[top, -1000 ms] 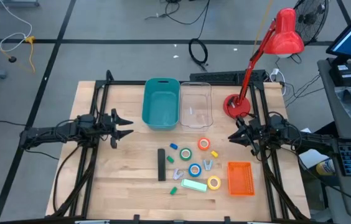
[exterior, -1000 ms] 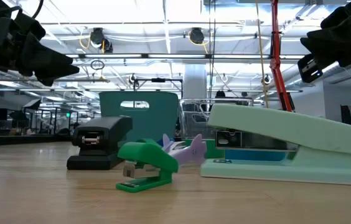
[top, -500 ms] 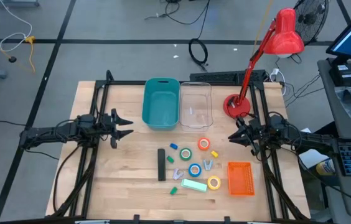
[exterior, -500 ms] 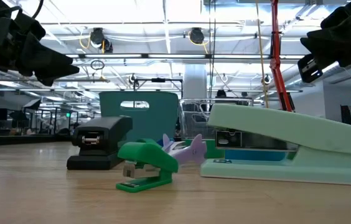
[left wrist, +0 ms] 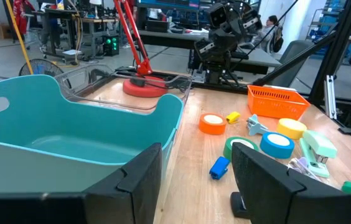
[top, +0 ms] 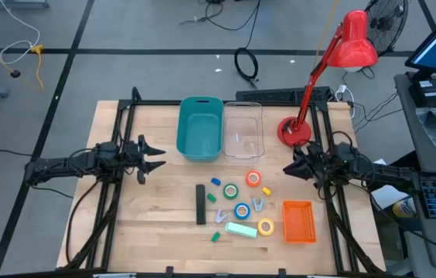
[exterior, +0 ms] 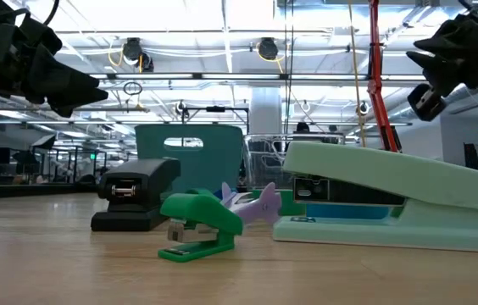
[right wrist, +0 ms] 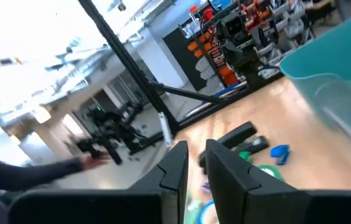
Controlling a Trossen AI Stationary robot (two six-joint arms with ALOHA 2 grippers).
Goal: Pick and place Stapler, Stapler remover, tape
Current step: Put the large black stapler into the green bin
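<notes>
**Both arms hold clear of the stationery spread on the bench**

The left pincer [top: 158, 158] hangs above the left half of the pale wooden bench [top: 156, 208], its two dark fingers [left wrist: 139, 180] parted with nothing between them. The right pincer [top: 287, 170] is above the bench's right side, near the round base of the red desk lamp [top: 293, 131]; its fingers are drawn almost together and grip nothing.

The long, narrow black bar-shaped stapler [top: 200, 204] lies flat on the bench between the two arms, in front of the teal plastic bin [top: 200, 128]. A clear plastic bin [top: 243, 130] stands just beside the teal one. To the right of the stapler lie the four ring-shaped tape rolls: the orange-red roll [top: 253, 179], the green roll [top: 230, 191], the blue roll [top: 241, 211] and the yellow roll [top: 266, 227]. A pale mint-green stapler [top: 241, 229] lies near the blue and yellow rolls, and an orange mesh basket [top: 298, 221] sits to the right of the yellow roll. Small coloured pieces lie scattered among the rolls; what each one is I cannot tell.
</notes>
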